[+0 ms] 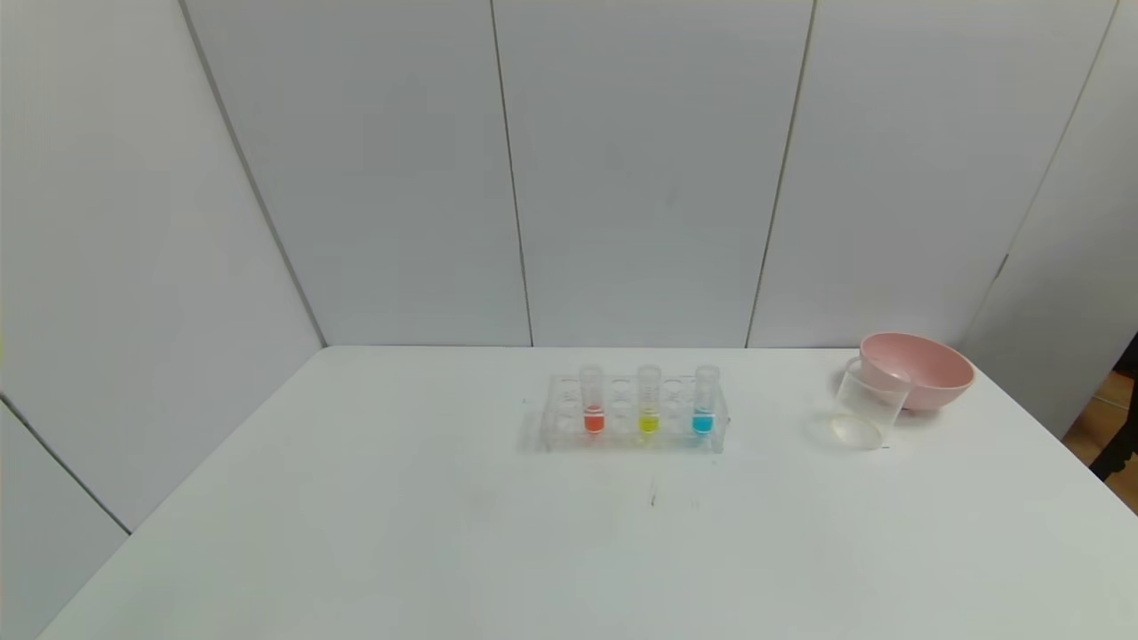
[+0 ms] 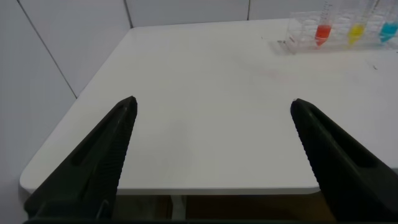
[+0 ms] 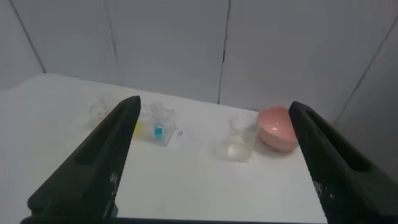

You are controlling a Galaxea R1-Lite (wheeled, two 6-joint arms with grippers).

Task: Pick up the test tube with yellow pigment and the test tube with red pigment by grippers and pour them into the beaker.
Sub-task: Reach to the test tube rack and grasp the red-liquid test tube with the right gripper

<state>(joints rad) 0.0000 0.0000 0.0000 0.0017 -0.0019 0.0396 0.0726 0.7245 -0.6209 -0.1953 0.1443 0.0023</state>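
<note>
A clear tube rack stands mid-table. In it, the test tube with red pigment is on the left, the test tube with yellow pigment in the middle, a blue-liquid tube on the right. The clear beaker stands at the right, beside a pink bowl. Neither arm shows in the head view. My left gripper is open and empty over the table's near left edge, far from the rack. My right gripper is open and empty, back from the beaker.
A pink bowl sits at the far right, touching the beaker; it also shows in the right wrist view. Grey wall panels close the back and left sides. The white table stretches bare in front of the rack.
</note>
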